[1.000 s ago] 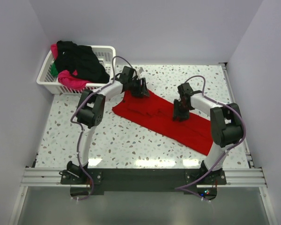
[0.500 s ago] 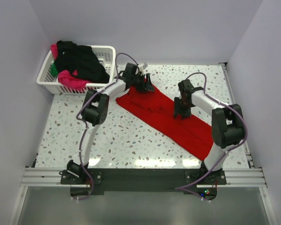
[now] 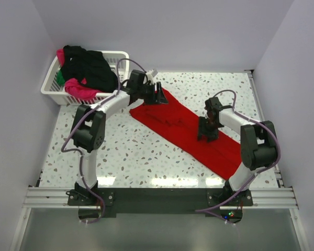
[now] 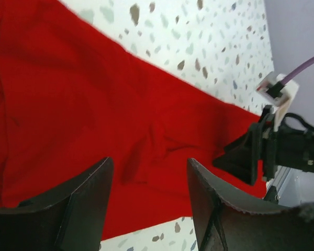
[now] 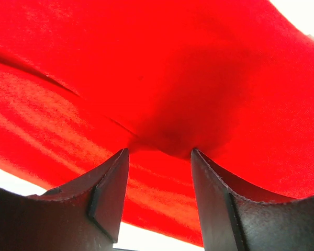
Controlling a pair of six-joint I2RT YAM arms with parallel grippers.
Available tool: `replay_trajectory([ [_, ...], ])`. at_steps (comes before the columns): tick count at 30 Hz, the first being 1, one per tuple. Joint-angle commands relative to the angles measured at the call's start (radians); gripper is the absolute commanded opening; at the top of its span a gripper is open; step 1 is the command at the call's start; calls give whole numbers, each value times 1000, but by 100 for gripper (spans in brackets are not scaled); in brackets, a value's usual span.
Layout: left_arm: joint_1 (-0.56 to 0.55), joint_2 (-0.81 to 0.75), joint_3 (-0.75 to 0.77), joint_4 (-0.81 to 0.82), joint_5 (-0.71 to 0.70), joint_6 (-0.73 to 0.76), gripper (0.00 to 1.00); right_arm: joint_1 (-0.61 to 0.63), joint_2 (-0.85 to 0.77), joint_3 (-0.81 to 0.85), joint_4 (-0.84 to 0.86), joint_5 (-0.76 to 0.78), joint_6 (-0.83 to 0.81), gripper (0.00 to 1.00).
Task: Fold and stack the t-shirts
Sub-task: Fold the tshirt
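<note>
The red t-shirt (image 3: 180,128) lies flat in a long diagonal band from back centre to front right. My left gripper (image 3: 161,97) is open over its back corner; in the left wrist view (image 4: 149,163) the jaws stand wide with only the shirt (image 4: 68,94) below them. My right gripper (image 3: 206,134) is open and down on the shirt's middle. In the right wrist view (image 5: 159,152) the cloth (image 5: 172,68) puckers into a small fold at the fingertips. Black (image 3: 91,68), pink (image 3: 78,89) and green (image 3: 59,78) shirts lie in the basket.
The white lattice basket (image 3: 48,90) stands at the back left corner. The speckled table (image 3: 120,151) is walled on three sides. The right arm's gripper (image 4: 248,154) shows at the far end of the left wrist view.
My left gripper has risen above the shirt's back corner. My right gripper has slid toward the front right along the shirt. The shirt's left end has shifted back slightly.
</note>
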Motion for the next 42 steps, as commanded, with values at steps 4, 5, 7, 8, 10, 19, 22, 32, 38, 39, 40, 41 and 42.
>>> replay_trajectory([
  [4,16,71,-91,-11,27,-23,63,-1,21,-8,62,-69,-31,56],
  [5,28,91,-91,-12,27,-23,63,-1,24,-7,56,-85,-34,56],
  [7,40,108,-94,-16,30,-24,63,-1,32,-14,59,-97,-36,56],
  [8,48,121,-95,-11,27,-24,63,-2,33,-19,65,-105,-33,56],
  [10,54,135,-94,-2,15,-20,63,-1,36,-36,79,-115,-27,56],
  [19,93,307,81,-3,7,-6,63,48,35,-85,111,-200,94,56],
  [22,100,375,180,24,19,-9,63,96,38,-73,108,-212,143,56],
  [32,100,554,403,179,93,-39,64,278,76,50,60,-175,315,56],
  [38,100,556,425,296,145,-69,64,329,37,110,10,-152,352,56],
  [39,100,545,420,322,154,-73,64,331,20,128,-2,-137,351,56],
  [40,99,519,417,333,156,-73,64,329,4,136,-38,-123,349,56],
  [41,99,507,416,342,156,-76,65,329,-11,145,-55,-111,332,56],
  [42,99,494,426,356,154,-84,65,329,-48,148,-70,-103,319,56],
])
